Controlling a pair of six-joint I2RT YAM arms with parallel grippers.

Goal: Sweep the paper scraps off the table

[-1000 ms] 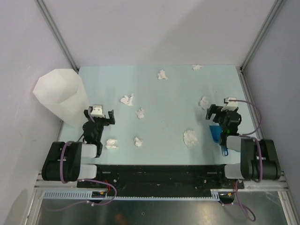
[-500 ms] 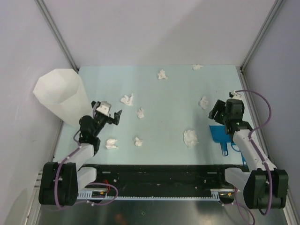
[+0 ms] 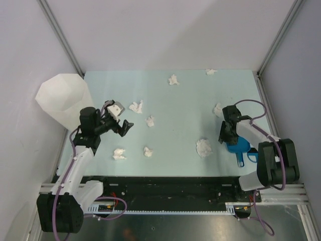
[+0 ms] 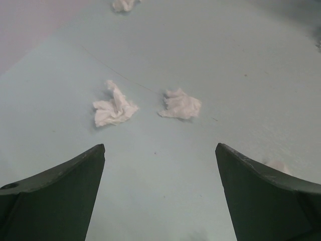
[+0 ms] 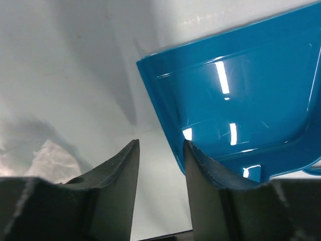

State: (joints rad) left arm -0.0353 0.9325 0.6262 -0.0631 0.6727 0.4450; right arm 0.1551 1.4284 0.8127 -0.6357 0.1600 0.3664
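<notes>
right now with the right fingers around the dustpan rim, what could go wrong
The narrow gap of the right gripper sits around the rim of the blue dustpan, but closing could still miss or shove it. A paper scrap lies near those fingers and might get knocked away. The left gripper is open, facing two scraps; a bare push could scatter them.

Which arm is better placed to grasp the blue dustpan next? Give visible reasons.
Right. The right gripper is at the rim of the blue dustpan, fingers slightly apart. The left gripper hangs open over paper scraps, far from it.
</notes>
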